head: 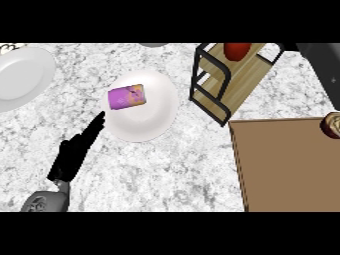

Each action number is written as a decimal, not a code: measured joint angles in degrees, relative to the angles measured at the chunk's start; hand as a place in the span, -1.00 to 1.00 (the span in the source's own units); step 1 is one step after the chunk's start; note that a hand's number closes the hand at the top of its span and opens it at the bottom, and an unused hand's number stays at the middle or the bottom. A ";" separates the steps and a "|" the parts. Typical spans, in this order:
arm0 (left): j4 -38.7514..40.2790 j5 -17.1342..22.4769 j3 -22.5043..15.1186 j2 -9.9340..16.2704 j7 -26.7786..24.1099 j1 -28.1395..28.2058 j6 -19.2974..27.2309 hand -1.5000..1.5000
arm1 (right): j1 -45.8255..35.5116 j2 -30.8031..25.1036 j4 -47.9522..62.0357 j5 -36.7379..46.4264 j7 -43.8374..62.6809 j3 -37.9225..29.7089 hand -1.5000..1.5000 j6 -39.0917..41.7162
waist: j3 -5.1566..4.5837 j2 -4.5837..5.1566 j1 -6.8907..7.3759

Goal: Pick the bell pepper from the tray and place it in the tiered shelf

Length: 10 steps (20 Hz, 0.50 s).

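Note:
A red bell pepper (239,50) lies on the upper wooden tier of the black-framed tiered shelf (228,84) at the back right. The brown tray (297,169) fills the right front of the counter and holds only a cupcake (339,124) at its far right corner. My left hand (73,155) comes in at the lower left, open, with straight fingers pointing up and right. Its fingertips (98,119) end just beside the left rim of a white plate. It holds nothing. My right hand does not show.
A white plate (154,124) in the middle carries a purple packet (127,96). A second white plate (14,79) lies at the back left. A dark grey shape (331,62) fills the back right corner beside the shelf. The counter is speckled grey stone.

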 measured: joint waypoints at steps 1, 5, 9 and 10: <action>-0.10 -0.06 -0.09 -0.07 -0.12 0.10 0.04 0.00 | -0.03 -0.67 -0.40 -1.05 0.51 -1.06 -1.00 -1.29 | 0.00 0.01 0.00; -0.31 -0.11 0.08 -0.12 -0.33 0.18 0.31 0.00 | 1.36 -4.54 -2.32 -4.27 0.97 -4.49 -1.00 -6.76 | 0.01 0.16 -0.16; -1.16 -0.19 -0.14 -0.24 -0.39 1.04 0.41 0.00 | 3.10 -10.66 -3.11 -6.10 3.75 -6.72 -1.00 -9.85 | 0.05 0.25 -0.20; -1.21 -0.36 -0.22 -0.38 -0.34 0.96 0.64 0.00 | 3.87 -12.37 -3.25 -6.17 4.19 -6.89 -1.00 -9.77 | 0.09 0.42 -0.22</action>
